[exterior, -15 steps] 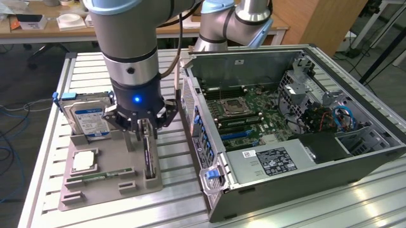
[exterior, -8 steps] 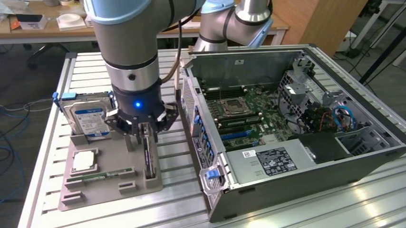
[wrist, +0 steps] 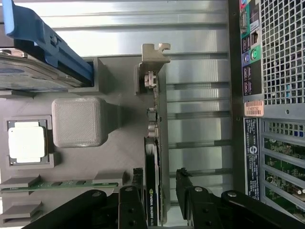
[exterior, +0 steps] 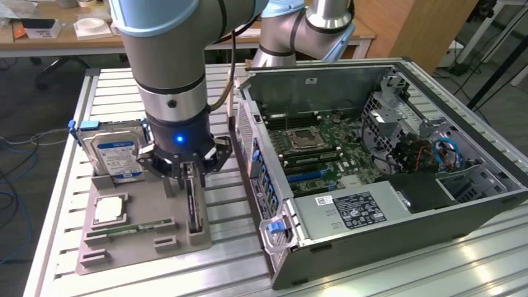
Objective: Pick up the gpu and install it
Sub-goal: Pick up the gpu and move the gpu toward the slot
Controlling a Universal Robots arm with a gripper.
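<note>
Toward the table's [exterior: 239, 272] edge at the exterior view's left, a grey tray [exterior: 153, 198] holds the parts. A hard drive [exterior: 115, 154] with a blue-white label stands upright in its far corner. Nearer lies a processor [exterior: 110, 209], flat in its pocket, and then a green memory stick [exterior: 132, 229] in a slot.

The gpu [exterior: 193, 210] stands on its long edge in a slot along the tray's side nearest the computer case, with its metal bracket [wrist: 155, 52] at the far end. The tool [wrist: 159, 174] is down over the card's near end. Its jaws are partly open, one on each face, and it has hold of nothing. One finger [wrist: 183, 191] stands visibly apart from the card; the other looks close to the black shroud, though whether it touches cannot be told.

The card is probably stiff and fairly light, but fragile. A pinch across its flat faces near the upper edge looks safest, away from the bracket and the bottom connector. The smooth shroud may be slippery.

The tray's slot posts hug the card's ends, so it likely has to lift straight. Just beside the tray at the exterior view's right, the open computer case [exterior: 396, 161] fills the rest of the table, its rear wall rising close to the card.
</note>
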